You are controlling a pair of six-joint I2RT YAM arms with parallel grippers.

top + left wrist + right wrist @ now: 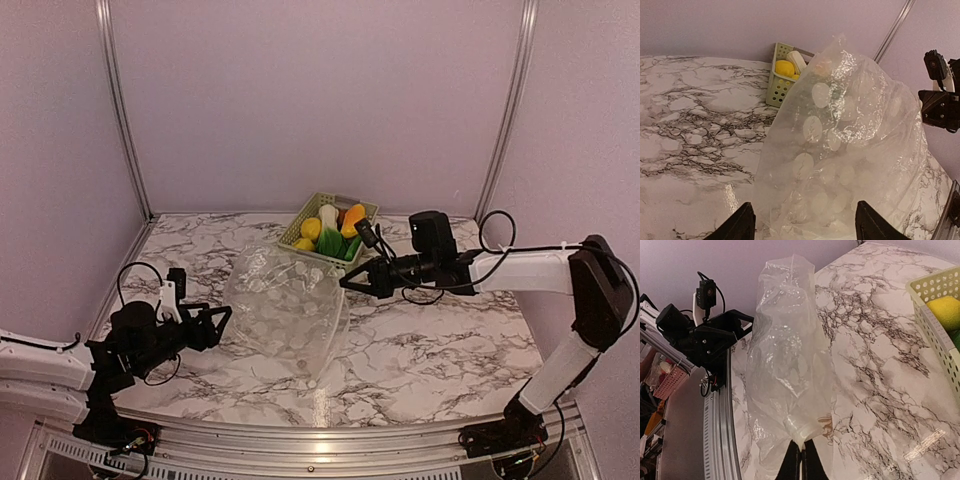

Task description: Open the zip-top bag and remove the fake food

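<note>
Final stage of emptying. The bag (285, 305), judged empty, is held over the centre of the table (450, 340), pinched at its 2 o'clock edge by the right gripper (801, 450). The left gripper (802, 225) is spread just beside the bag's 9 o'clock side. The fake food (330, 232) is seen in the basket (292, 240) at 12 o'clock. Next, a grasp by the left gripper, then release of the bag, is judged necessary.

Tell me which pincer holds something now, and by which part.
The right pincer is shut on the zip-top bag, pinching a fold of plastic at its edge. The left pincer is open and holds nothing.
</note>
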